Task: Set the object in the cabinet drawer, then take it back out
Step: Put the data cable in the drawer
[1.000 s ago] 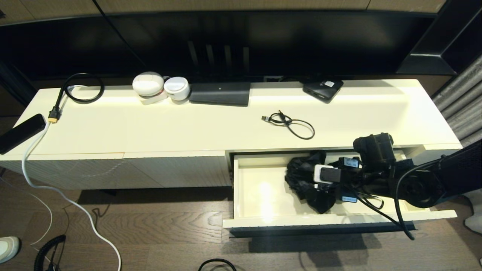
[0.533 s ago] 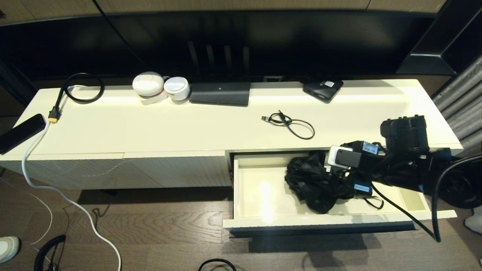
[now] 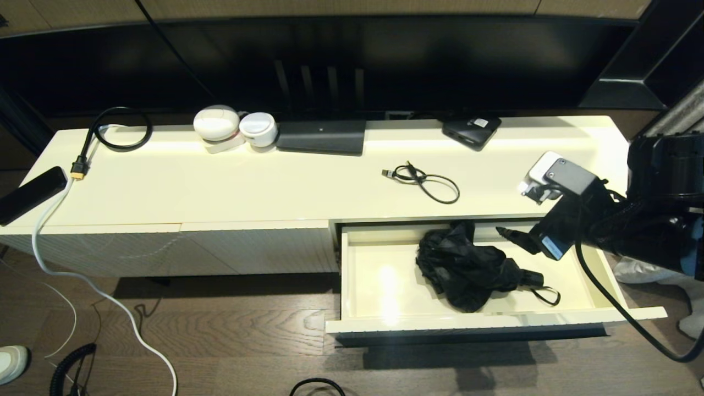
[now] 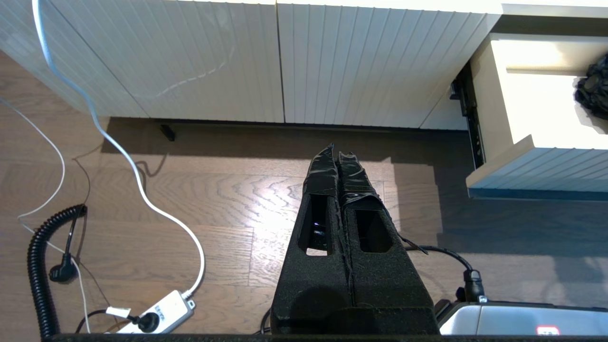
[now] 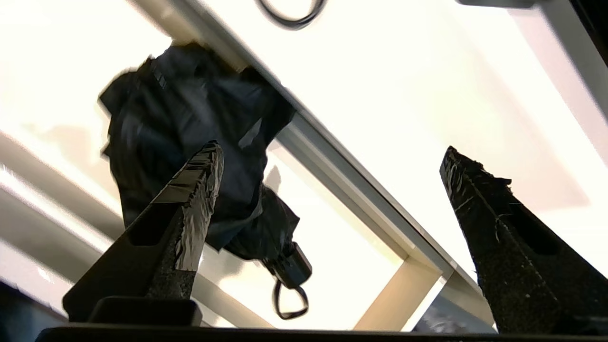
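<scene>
The cabinet drawer (image 3: 385,325) is pulled out at the right of the cream cabinet. A black folded umbrella (image 3: 467,269) with a wrist loop lies inside on the cream floor. My right gripper (image 3: 517,220) hangs open above the drawer's right back corner, clear of the umbrella and holding nothing. In the right wrist view the umbrella (image 5: 190,123) lies beyond the spread gripper (image 5: 331,148), with the drawer's side wall (image 5: 394,294) below. My left gripper (image 4: 336,152) is shut and empty, parked over the wooden floor left of the drawer (image 4: 522,166).
On the cabinet top lie a small black cable (image 3: 426,181), a black box (image 3: 472,131), a flat dark device (image 3: 322,136) and two white round gadgets (image 3: 220,124). Ribbed panels (image 3: 258,247) stand left of the drawer. A white cord and power strip (image 4: 156,311) lie on the floor.
My right gripper has lifted off the umbrella and drawn back up and to the right. The umbrella stays lying in the drawer.
</scene>
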`<state>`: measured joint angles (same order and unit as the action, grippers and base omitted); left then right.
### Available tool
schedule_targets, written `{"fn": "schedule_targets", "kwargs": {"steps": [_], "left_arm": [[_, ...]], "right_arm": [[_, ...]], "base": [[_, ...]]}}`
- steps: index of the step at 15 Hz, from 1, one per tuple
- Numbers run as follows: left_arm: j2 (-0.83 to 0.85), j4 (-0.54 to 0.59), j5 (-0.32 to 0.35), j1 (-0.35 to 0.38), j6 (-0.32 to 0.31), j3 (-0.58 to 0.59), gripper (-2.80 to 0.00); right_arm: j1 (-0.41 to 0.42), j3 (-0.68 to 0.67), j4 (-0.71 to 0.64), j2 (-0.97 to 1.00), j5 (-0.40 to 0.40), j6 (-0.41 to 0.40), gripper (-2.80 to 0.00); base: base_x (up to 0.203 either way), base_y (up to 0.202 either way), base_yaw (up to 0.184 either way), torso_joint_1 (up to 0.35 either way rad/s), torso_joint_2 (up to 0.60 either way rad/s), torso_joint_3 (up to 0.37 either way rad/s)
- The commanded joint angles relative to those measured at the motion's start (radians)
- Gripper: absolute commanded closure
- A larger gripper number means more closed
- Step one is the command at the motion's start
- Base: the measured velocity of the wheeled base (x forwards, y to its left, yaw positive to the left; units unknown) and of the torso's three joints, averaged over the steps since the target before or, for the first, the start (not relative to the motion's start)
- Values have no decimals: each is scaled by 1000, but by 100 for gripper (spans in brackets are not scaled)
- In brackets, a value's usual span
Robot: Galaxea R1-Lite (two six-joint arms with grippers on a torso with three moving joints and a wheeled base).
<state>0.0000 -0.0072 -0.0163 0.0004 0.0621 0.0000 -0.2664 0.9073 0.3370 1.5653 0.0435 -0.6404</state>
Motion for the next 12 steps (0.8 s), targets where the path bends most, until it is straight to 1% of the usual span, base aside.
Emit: {"fn": "schedule_targets", "kwargs": {"steps": [1,3,6,11,12], "left_arm": [[0,0,-1,1,1,0,0],[0,0,-1,1,1,0,0],[0,0,-1,0,1,0,0],[0,-2,-1,0,1,0,0],[0,-1,-1,1,1,0,0]], "right_arm": [[-4,35,1,0,14,105,-280],[-33,68,-4,37,28,206,-280],[-74,144,-11,122,87,355,-280],[-123,257,-18,263,126,516,-280],[-137,287,-19,293,135,561,-280]], "base": [[0,0,0,0,0,0],[0,0,0,0,0,0],[0,0,0,0,0,0],[0,0,0,0,0,0],[0,0,0,0,0,0]]}}
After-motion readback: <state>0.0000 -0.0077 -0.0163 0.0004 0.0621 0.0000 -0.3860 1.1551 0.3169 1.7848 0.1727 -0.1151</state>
